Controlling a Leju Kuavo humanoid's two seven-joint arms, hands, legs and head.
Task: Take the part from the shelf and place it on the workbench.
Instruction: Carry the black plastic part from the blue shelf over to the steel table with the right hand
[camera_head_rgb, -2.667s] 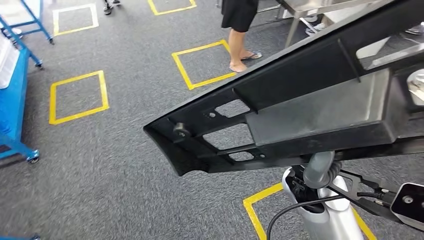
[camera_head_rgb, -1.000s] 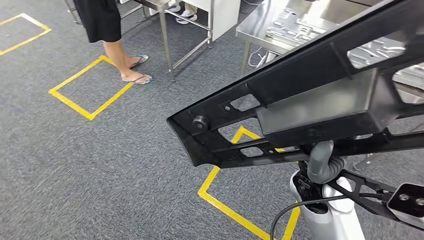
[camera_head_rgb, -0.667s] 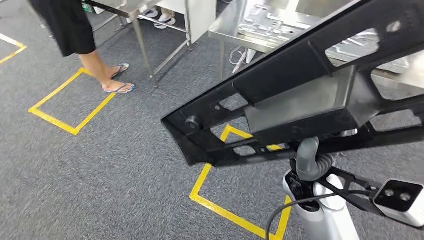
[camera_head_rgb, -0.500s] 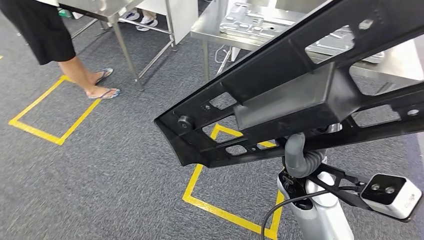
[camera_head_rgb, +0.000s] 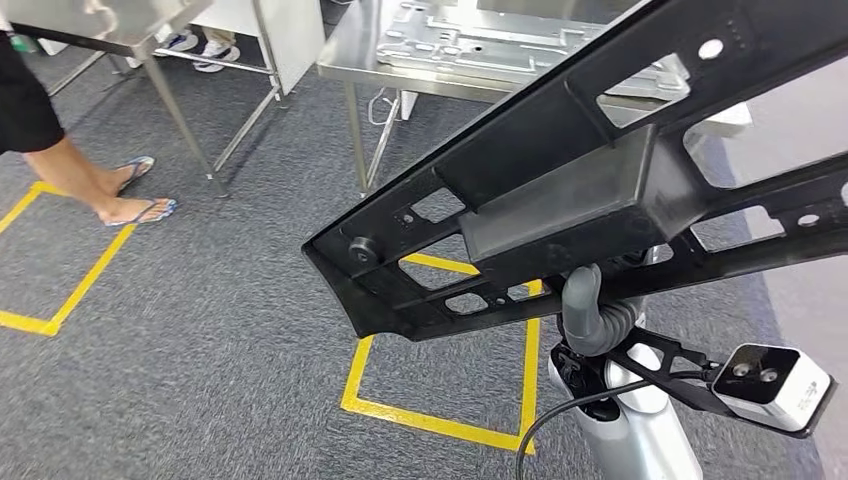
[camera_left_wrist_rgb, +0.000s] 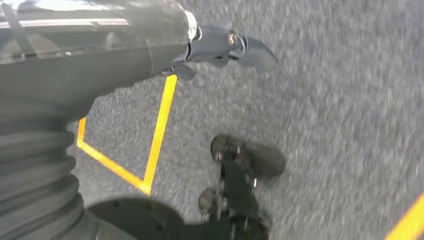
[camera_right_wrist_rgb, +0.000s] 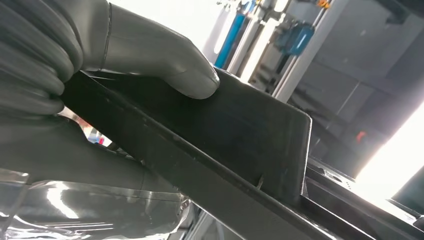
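Above the grey carpet, short of the bench (camera_head_rgb: 345, 60), the right hand (camera_head_rgb: 592, 312) grips the long black part (camera_head_rgb: 560, 190), thumb (camera_right_wrist_rgb: 165, 60) pressed on its flat face. The left hand (camera_left_wrist_rgb: 227, 45) is open; nothing shows in it.

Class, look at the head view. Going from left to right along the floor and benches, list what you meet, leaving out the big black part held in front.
Person's foot → left bench leg → steel workbench → yellow floor square → wrist camera
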